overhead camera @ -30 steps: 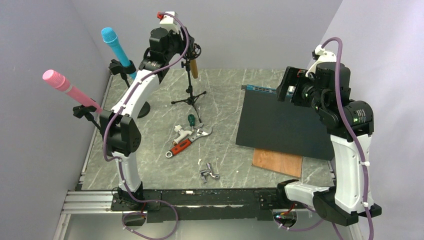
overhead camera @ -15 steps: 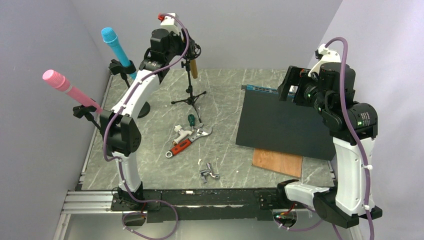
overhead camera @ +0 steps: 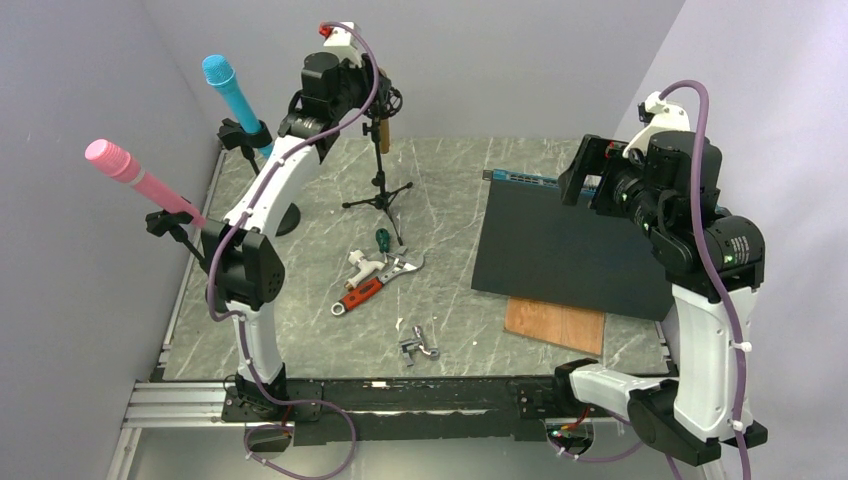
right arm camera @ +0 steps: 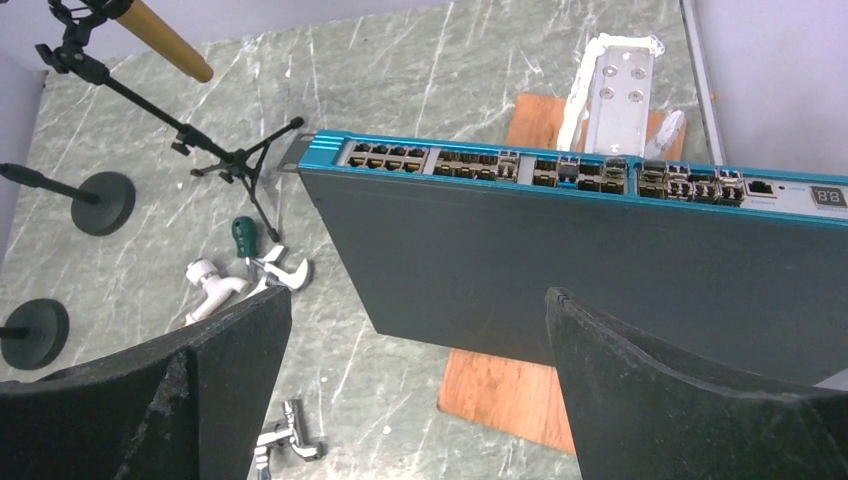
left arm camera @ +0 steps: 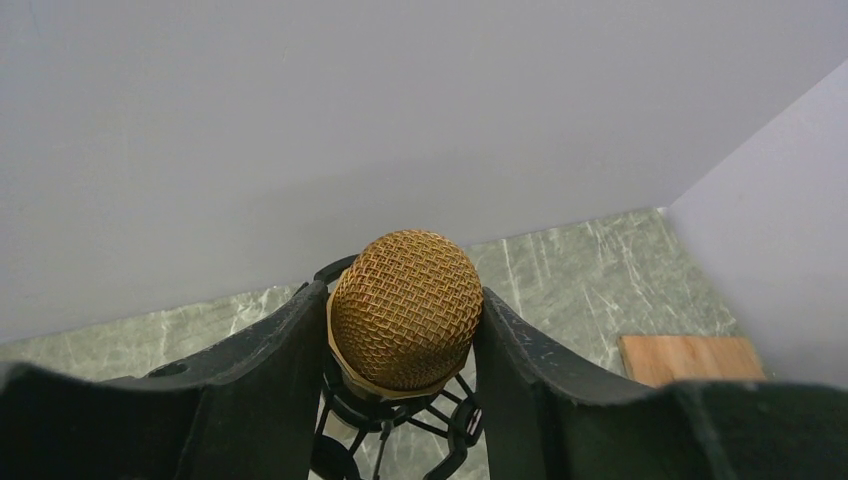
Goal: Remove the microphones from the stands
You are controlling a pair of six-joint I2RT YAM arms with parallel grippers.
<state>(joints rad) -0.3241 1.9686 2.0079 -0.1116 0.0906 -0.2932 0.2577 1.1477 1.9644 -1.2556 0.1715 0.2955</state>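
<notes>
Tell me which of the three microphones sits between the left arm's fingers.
The gold mesh-headed microphone on the black tripod stand; the blue microphone and pink microphone stand apart.

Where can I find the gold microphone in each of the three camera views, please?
Top external: gold microphone at upper centre-left, on the tripod stand.
Left wrist: centre, between the left gripper fingers.
Right wrist: top-left corner, body only.
Shared landmark: wooden board.

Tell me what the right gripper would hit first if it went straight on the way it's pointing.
Probably the dark top of the switch, which lies straight ahead of the open right gripper; how far off is unclear.
</notes>
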